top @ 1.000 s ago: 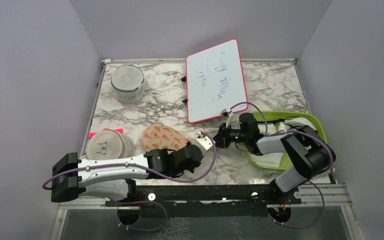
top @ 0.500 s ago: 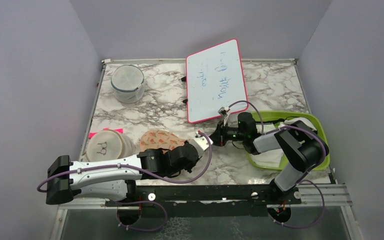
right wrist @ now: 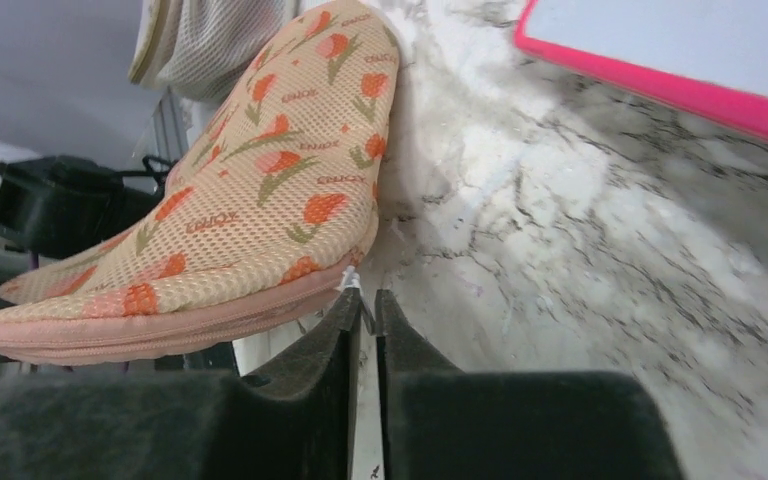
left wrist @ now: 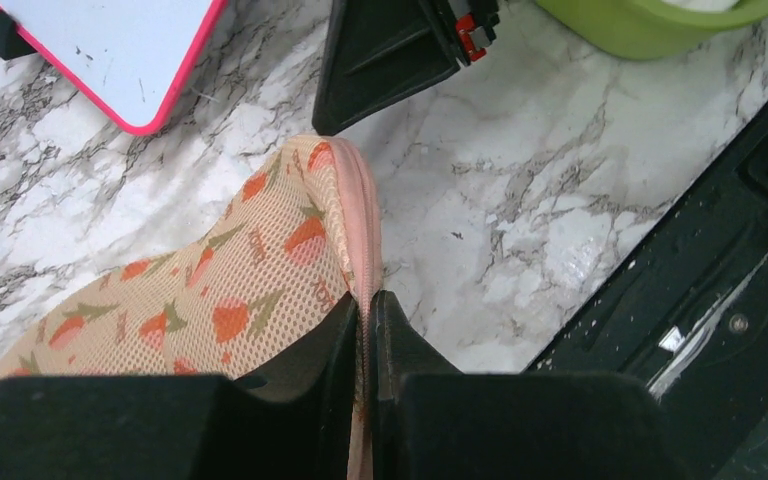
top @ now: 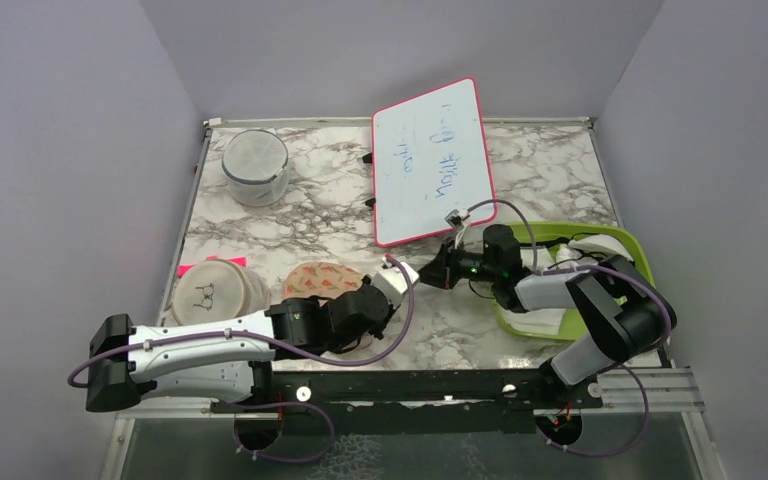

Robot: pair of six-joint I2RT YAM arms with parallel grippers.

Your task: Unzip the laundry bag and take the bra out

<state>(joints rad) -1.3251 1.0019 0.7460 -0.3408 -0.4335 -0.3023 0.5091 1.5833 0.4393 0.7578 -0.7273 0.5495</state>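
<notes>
While the laundry bag (top: pixel 322 279) lies on the marble surface (top: pixel 310 205), the left end effector (left wrist: pixel 368 302) is clamped on its pink zip edge and the right end effector (right wrist: pixel 363 298) is opening slightly around the tiny white zip pull (right wrist: pixel 352 283).

We see a robotics lab cell. Plain lilac walls (top: pixel 60 150) box in a marble-patterned table (top: pixel 320 200), with a handwritten whiteboard (top: pixel 432 160) and black mounting rail (top: pixel 410 384).

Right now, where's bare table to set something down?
Free: marble between mesh cylinder and whiteboard; the far-right corner behind the green tray. Crowded: near edge, where left gripper and right gripper meet at the laundry bag beside the disc pouch.
</notes>
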